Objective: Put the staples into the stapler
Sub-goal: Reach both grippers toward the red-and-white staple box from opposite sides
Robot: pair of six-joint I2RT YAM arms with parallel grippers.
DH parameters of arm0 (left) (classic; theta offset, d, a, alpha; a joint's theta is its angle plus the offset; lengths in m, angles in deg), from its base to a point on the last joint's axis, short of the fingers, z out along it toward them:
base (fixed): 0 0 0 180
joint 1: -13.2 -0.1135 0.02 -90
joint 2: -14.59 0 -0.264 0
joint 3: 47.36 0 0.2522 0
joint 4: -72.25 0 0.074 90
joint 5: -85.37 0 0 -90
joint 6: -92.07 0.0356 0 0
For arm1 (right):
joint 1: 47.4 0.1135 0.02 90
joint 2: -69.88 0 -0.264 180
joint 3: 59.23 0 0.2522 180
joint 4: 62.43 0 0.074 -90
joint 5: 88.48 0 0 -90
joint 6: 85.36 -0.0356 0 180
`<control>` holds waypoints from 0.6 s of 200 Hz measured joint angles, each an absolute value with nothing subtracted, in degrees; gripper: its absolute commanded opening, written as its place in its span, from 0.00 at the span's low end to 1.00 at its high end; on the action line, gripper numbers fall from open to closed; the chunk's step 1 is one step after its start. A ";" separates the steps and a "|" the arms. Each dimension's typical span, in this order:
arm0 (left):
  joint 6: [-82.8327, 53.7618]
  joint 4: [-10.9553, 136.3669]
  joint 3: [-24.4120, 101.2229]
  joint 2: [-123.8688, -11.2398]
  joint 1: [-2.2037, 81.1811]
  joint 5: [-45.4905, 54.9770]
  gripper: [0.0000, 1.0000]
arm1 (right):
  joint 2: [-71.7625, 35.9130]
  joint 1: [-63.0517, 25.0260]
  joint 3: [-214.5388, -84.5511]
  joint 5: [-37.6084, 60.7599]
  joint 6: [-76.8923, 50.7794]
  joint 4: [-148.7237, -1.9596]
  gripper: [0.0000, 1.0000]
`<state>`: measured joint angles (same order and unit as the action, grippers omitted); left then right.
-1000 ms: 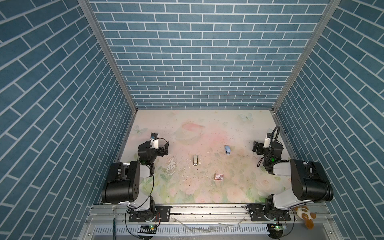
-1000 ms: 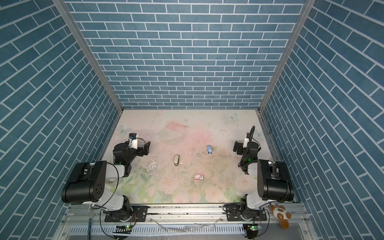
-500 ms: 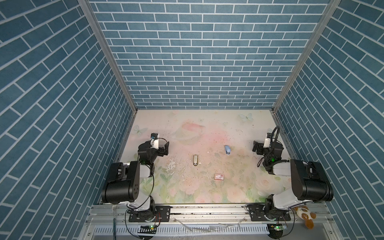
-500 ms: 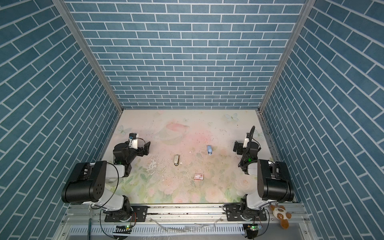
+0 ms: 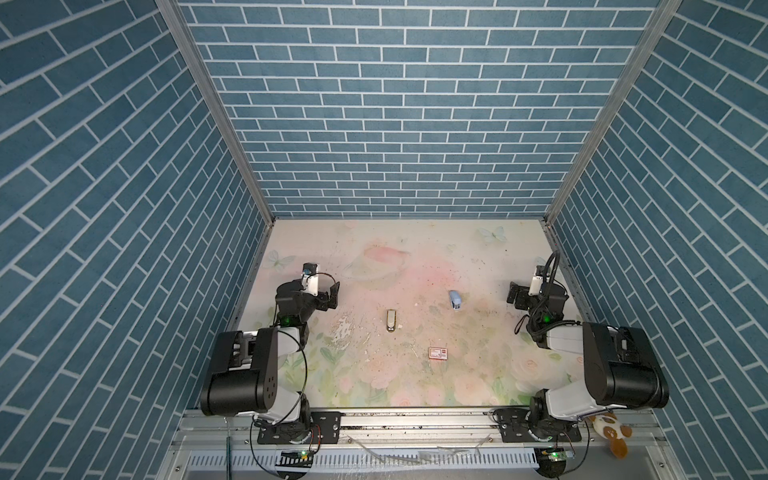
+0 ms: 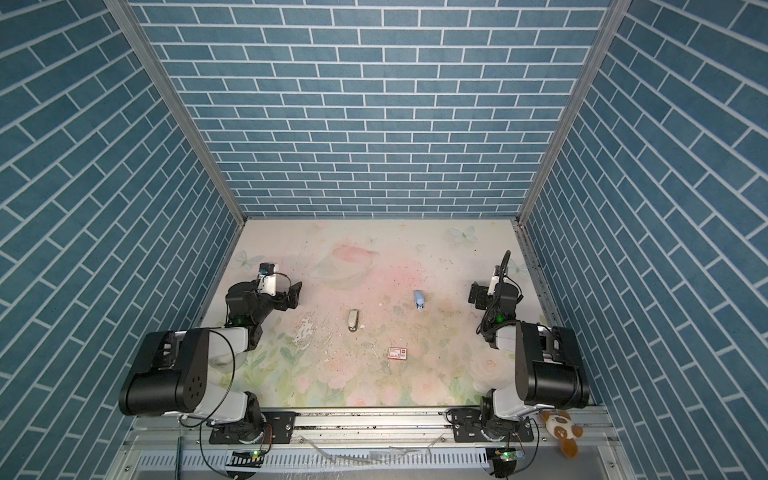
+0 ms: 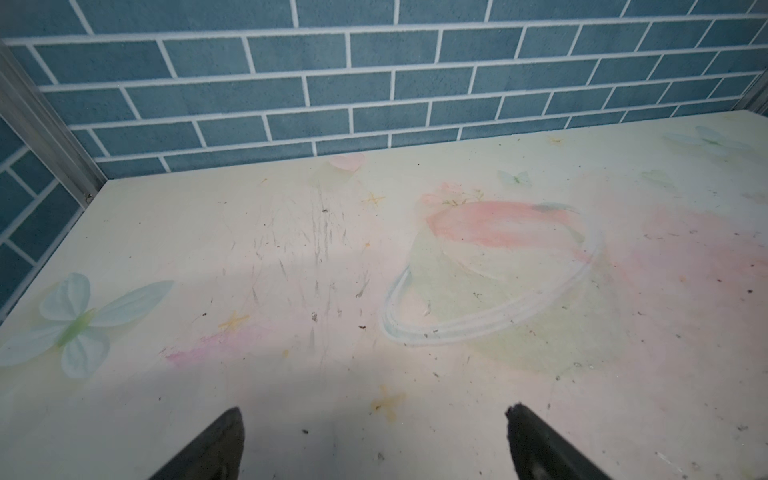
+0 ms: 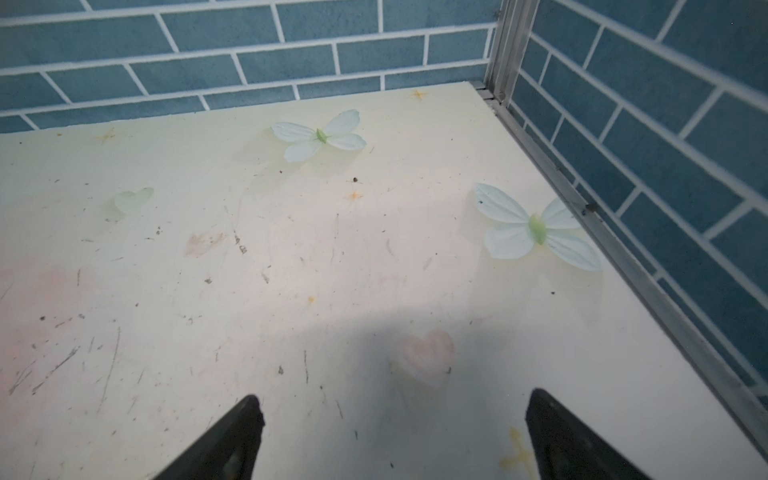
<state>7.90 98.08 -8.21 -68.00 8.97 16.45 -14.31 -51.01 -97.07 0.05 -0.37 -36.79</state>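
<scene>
Left claw and right claw stand released, well apart from the stapler and staples.

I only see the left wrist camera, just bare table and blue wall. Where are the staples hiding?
Observer: In a top view the staples lie off to the right of the left pincer, untouched.
Operator: And where's the stapler?
Observer: The blue stapler lies further right, apart from the staples and a bit farther back.
Operator: Is the other pincer holding something?
Observer: No, the right pincer is open and empty.
</scene>
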 measured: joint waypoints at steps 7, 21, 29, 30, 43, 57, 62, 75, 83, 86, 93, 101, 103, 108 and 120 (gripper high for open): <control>8.05 93.64 -4.86 -66.51 9.01 16.89 1.00 | -13.26 -51.01 -99.36 -0.30 -0.59 -41.06 0.99; 8.55 87.61 1.19 -63.58 9.01 17.96 1.00 | -11.64 -51.04 -105.09 -0.59 -1.44 -49.19 0.99; 9.19 83.94 4.67 -61.97 9.06 18.75 1.00 | -10.70 -51.04 -108.46 -0.54 -2.19 -53.69 0.99; 9.32 83.54 5.02 -61.83 9.08 18.81 1.00 | -10.59 -51.04 -108.74 -0.54 -2.32 -54.04 0.99; 10.74 76.16 11.20 -60.13 9.47 20.21 1.00 | -8.78 -51.06 -113.39 -0.30 -4.72 -61.36 0.99; 12.31 68.99 16.75 -59.23 10.06 22.25 0.99 | -6.57 -51.08 -116.74 1.29 -8.13 -68.18 0.99; 12.92 66.26 18.48 -58.99 10.26 23.10 1.00 | -5.58 -51.17 -117.57 2.82 -9.31 -70.45 0.99; 15.00 58.34 22.81 -58.69 11.18 25.22 1.00 | -3.03 -51.60 -117.92 9.42 -11.78 -73.86 0.99; 17.08 52.68 25.63 -58.75 12.45 26.20 1.00 | -1.61 -51.73 -117.37 13.80 -13.53 -75.04 0.99; 17.80 51.13 26.41 -58.82 12.93 26.40 1.00 | -1.17 -51.80 -117.13 15.37 -14.12 -75.48 0.99; 19.79 46.50 28.56 -58.95 14.59 27.27 1.00 | -0.45 -51.87 -116.56 18.65 -15.65 -76.31 0.99; 21.84 42.10 30.43 -59.10 16.86 28.26 1.00 | 0.10 -51.87 -115.78 22.52 -17.62 -77.16 0.99; 22.32 41.01 30.83 -59.12 17.56 28.63 0.99 | 0.21 -51.87 -115.56 23.39 -18.12 -77.34 0.98; 23.48 38.80 31.57 -59.15 19.16 29.15 0.99 | 0.43 -51.87 -115.01 25.42 -19.39 -77.71 0.97; 26.06 34.45 32.36 -59.15 23.37 30.16 1.00 | 1.19 -51.84 -113.42 29.71 -22.21 -78.65 0.93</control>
<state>26.06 34.45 32.36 -59.15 23.37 30.16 1.19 -51.84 -113.42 29.71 -22.21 -78.65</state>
